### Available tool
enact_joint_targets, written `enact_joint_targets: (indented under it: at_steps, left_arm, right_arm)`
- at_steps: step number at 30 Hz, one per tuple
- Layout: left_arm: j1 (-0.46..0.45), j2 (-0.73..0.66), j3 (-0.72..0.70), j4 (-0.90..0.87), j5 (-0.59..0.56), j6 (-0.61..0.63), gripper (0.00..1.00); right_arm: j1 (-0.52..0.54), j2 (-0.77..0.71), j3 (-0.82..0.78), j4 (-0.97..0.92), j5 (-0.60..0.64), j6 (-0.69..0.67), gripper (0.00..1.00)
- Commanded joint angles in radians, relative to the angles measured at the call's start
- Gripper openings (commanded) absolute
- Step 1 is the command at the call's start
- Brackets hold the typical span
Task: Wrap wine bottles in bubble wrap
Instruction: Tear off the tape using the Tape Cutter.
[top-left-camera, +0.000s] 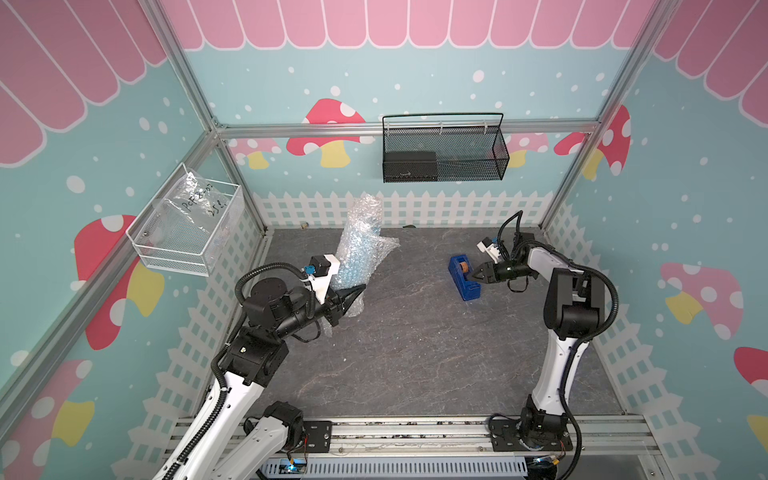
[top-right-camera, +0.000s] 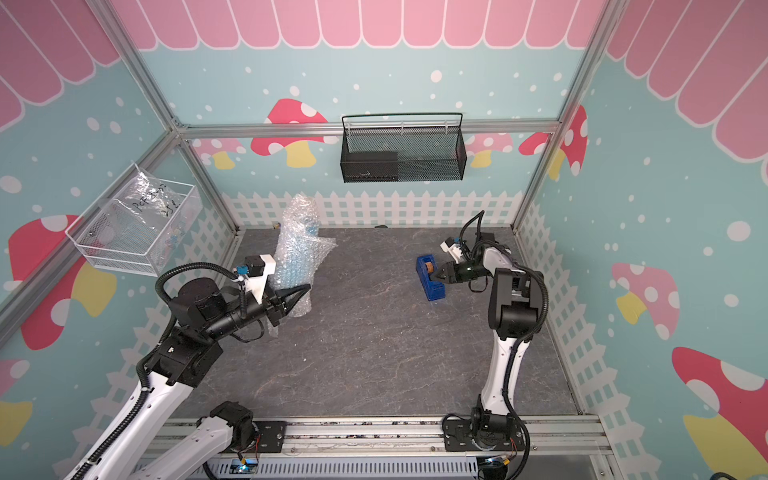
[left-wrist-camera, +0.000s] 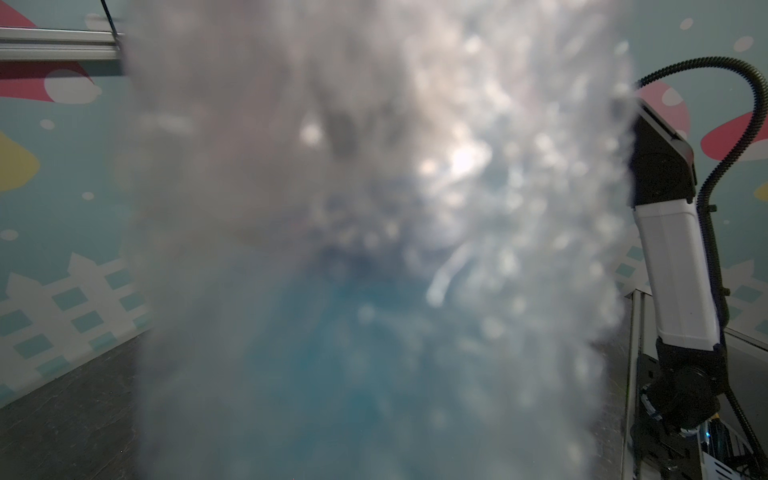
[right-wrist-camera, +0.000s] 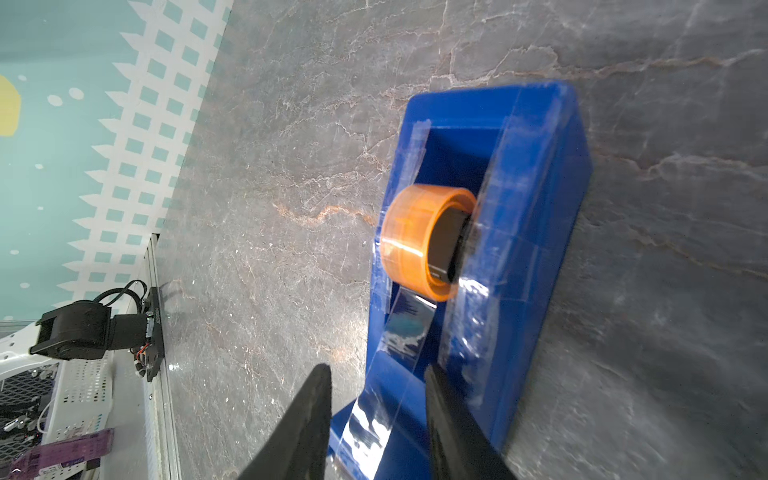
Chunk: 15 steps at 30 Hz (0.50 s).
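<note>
The bubble wrap (top-left-camera: 362, 220) (top-right-camera: 300, 216) is held up as a loose, tilted roll over the table's left side. The blue wine bottle (top-left-camera: 353, 259) (top-right-camera: 294, 262) shows through it. My left gripper (top-left-camera: 362, 287) (top-right-camera: 306, 288) is shut on the roll's lower part. In the left wrist view the bubble wrap (left-wrist-camera: 374, 166) fills the picture as a blur, with the bottle (left-wrist-camera: 332, 353) a blue patch behind it, and the jaws are hidden. My right gripper (top-left-camera: 476, 276) (top-right-camera: 435, 276) (right-wrist-camera: 376, 370) is open at the tape dispenser (top-left-camera: 467, 289) (top-right-camera: 434, 293) (right-wrist-camera: 532, 208), with a clear tape strip between its fingers.
An orange tape roll (right-wrist-camera: 415, 241) sits in the dispenser. A black mesh basket (top-left-camera: 444, 149) hangs on the back wall. A white wire basket (top-left-camera: 187, 249) on the left wall holds a crinkled plastic bag. The arms' mounting rail (top-left-camera: 415, 428) runs along the front edge.
</note>
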Motion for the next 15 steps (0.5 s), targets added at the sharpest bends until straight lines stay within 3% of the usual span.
enact_joint_targets:
  at_steps: [1,15]
  left_arm:
    - [0.008,-0.034,0.015,0.126,0.002,0.010,0.00]
    - [0.021,-0.035,0.007,0.129,0.005,0.009,0.00]
  right_arm:
    - [0.006,0.017,0.009,-0.016,-0.056,-0.034,0.38]
    - [0.005,0.036,0.010,-0.018,-0.042,-0.015,0.38]
